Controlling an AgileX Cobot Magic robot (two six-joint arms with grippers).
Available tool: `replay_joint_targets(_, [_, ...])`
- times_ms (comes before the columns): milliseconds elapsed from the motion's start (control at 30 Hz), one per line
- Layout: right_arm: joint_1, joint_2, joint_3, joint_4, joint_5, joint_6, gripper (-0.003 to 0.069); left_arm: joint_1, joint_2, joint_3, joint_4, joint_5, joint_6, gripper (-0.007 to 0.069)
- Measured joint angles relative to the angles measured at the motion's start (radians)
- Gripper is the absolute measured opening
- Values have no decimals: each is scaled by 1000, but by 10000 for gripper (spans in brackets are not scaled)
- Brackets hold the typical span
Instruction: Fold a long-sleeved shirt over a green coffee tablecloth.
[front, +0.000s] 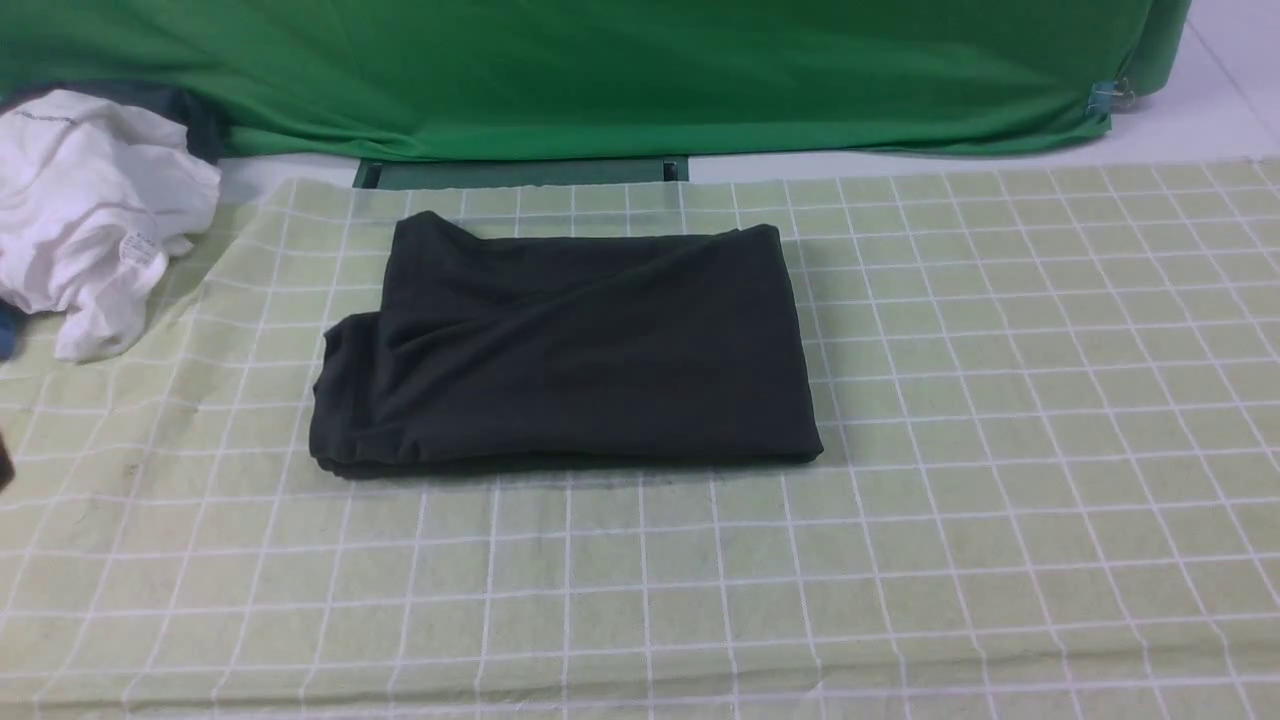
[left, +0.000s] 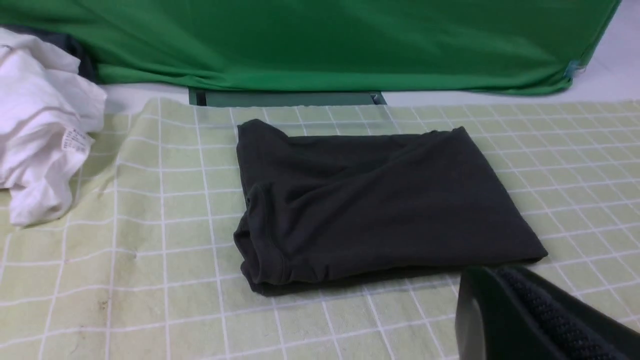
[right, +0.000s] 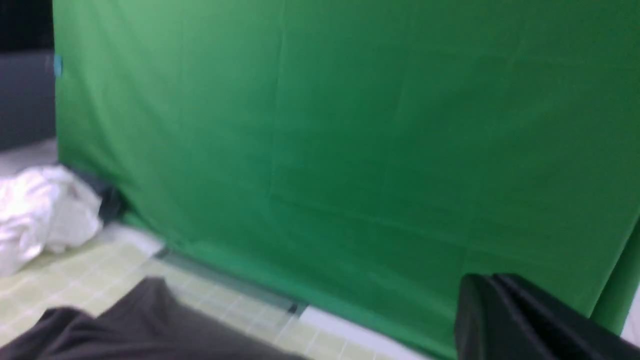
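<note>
The long-sleeved shirt (front: 565, 350) lies folded into a compact, roughly rectangular bundle on the green coffee tablecloth (front: 1000, 400), toward the far edge of the desk and a little left of its middle. Its long axis runs side to side, parallel to that far edge. A rounded, bunched end faces the desk's left edge, and a straighter fold line runs along the near side.

Neither arm reaches into the front view, so both are drawn back toward the near edge. The left tool (left: 530, 320) is held high and well back from the bundle, clear of the cloth, clenched on nothing. The right tool (right: 515, 320) is tilted up toward the green backdrop (front: 600, 70). The shirt sits low in its view, and it too is clenched and empty.

Judged from this, the left arm is the nearer one for any final tidy. The fold looks essentially finished.
</note>
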Motion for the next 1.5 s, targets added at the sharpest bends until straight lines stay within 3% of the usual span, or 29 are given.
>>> replay_joint_targets(167, [0,-279,332,0,-326,0,19,0,-127,97,-18,-1,0,11])
replay_joint_targets(367, [0,-396,431,0,-438,0,29,0,-138,124,-40,-7,0,11])
replay_joint_targets(633, [0,-416,440,3,-458,0,138,0,-138,124,-45,-57,0,13])
replay_joint_targets(1200, [0,-416,440,4,-458,0,209,0,-138,125,-30,-64,18,13])
replay_joint_targets(1400, [0,-416,440,4,-458,1,218,41,-166,196,-3,-271,46,13])
replay_joint_targets(1500, [0,-416,440,4,-458,1,225,133,-218,322,22,-432,64,13])
